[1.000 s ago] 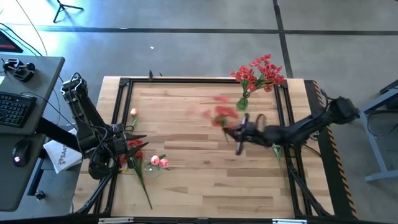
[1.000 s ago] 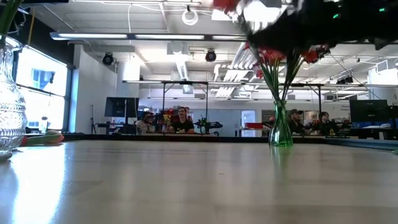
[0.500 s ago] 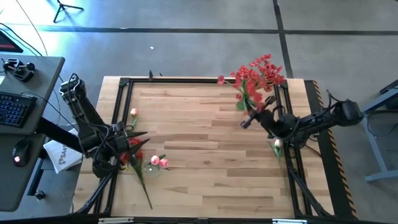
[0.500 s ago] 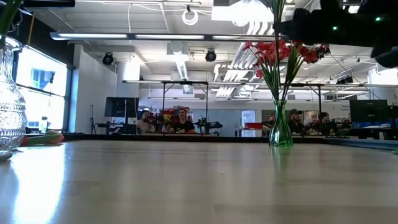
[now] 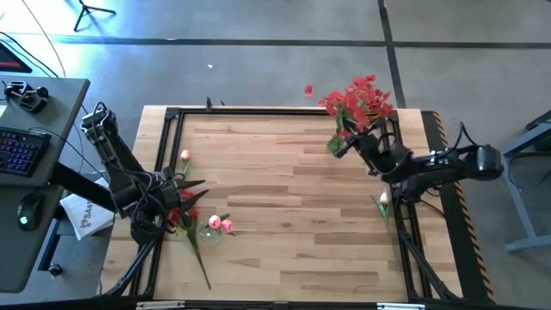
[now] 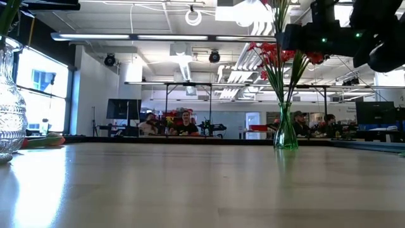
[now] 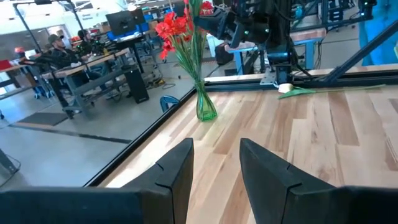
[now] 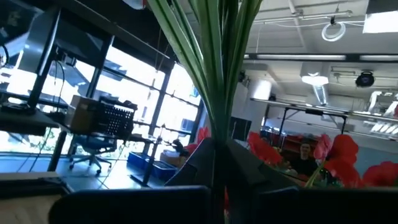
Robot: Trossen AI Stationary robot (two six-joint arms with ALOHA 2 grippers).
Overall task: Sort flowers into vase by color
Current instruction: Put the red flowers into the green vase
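Grey floor (image 5: 258,69), ceiling lights (image 6: 114,37), desks (image 6: 183,135)

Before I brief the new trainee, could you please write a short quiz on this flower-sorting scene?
1. True or false: the right hand grips a red flower next to the green vase.
2. Where do the two pink buds stand? A: in the green vase. B: in the clear vase near the left hand. C: on the floor.
3. Fill in: the left hand is empty and its fingers are ___.

Key: 1 true; 2 B; 3 open.
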